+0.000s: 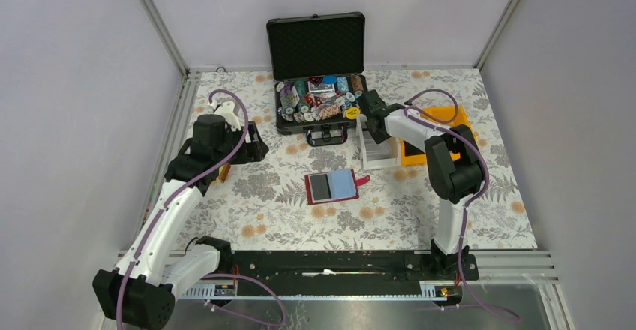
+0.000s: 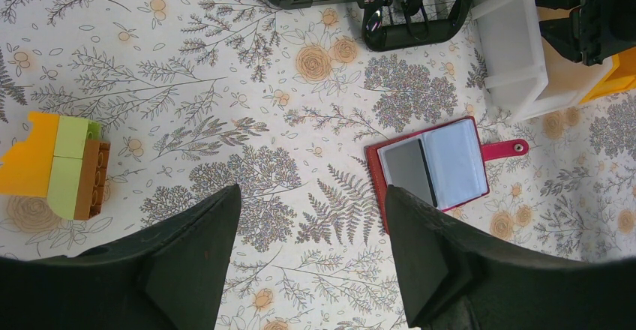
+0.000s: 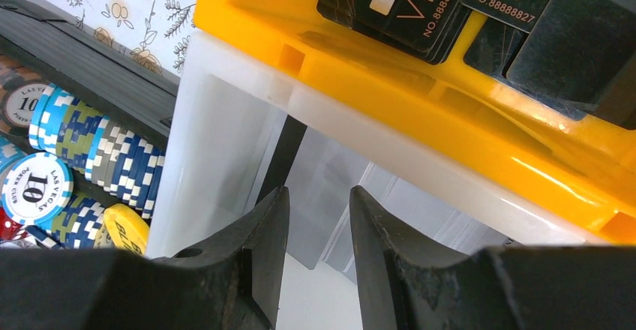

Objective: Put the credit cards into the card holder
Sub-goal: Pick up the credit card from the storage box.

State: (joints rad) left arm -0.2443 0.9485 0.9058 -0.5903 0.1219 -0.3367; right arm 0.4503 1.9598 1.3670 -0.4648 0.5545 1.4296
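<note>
Flowered tablecloth, from left: our left claw hangs wide open, empty; the open dark red leather card holder lies mid-table; our right claw, part-open and empty, hovers nearest the pale flat plastic cards in a white bin.

The table is covered by a pale cloth printed with grey ferns and orange flowers, is enclosed on three sides by plain grey-white walls joined at the far corners by aluminium posts, and is evenly lit.
</note>
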